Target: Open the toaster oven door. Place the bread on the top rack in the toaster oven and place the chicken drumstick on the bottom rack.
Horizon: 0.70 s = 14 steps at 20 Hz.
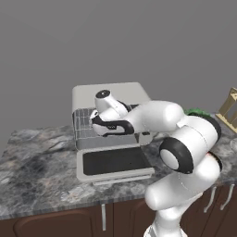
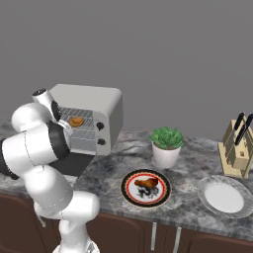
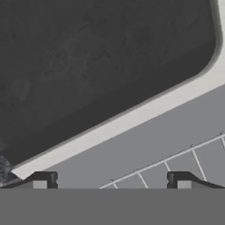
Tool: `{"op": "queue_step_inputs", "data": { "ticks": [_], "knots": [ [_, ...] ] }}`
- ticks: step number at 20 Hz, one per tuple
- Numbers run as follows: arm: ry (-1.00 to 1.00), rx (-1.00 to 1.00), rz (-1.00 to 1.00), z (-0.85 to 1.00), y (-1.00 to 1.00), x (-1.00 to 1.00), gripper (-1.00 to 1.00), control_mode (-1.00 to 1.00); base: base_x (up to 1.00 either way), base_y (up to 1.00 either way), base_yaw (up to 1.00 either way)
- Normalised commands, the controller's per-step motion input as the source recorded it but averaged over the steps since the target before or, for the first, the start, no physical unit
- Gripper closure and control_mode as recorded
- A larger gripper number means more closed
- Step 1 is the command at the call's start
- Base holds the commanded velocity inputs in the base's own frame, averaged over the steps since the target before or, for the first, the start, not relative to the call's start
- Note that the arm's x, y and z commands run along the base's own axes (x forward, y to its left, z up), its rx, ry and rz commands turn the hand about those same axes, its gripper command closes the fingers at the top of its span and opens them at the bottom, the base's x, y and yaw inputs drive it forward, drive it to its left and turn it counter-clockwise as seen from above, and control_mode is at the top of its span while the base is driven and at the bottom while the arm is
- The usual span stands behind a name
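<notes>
Golden-brown, the bread (image 2: 76, 121) already sits on the top rack (image 2: 81, 114) inside the toaster oven (image 2: 94, 104), whose door (image 1: 113, 162) lies flat and open on the marble counter (image 1: 32, 171). With its jaws spread wide and nothing between them, the gripper (image 3: 110, 180) hangs at the oven mouth over the door's dark glass. Off to the right, the chicken drumstick (image 2: 147, 183) waits on a red-rimmed plate (image 2: 129, 193), presumably next for the bottom rack.

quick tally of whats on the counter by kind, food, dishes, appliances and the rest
Food: 2 (bread, chicken drumstick)
Dishes: 2 (patterned plate, white plate)
Appliances: 1 (toaster oven)
Plants: 1 (potted plant)
Knife blocks: 1 (knife block)
Total: 7
</notes>
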Motion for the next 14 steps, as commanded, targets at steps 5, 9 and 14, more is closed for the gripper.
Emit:
{"op": "queue_step_inputs", "data": {
  "ticks": [5, 9, 14],
  "knots": [
    [-0.18, 0.06, 0.0, 0.06, -0.01, -0.16, -1.0, -1.0, 0.0, 0.0, 0.0],
    [-0.06, 0.0, 0.0, 0.26, 0.0, 0.01, -1.0, -1.0, 0.0, 0.0, 0.0],
    [-0.06, 0.0, 0.0, 0.06, 0.0, 0.26, -1.0, -1.0, 0.0, 0.0, 0.0]
  ]
}}
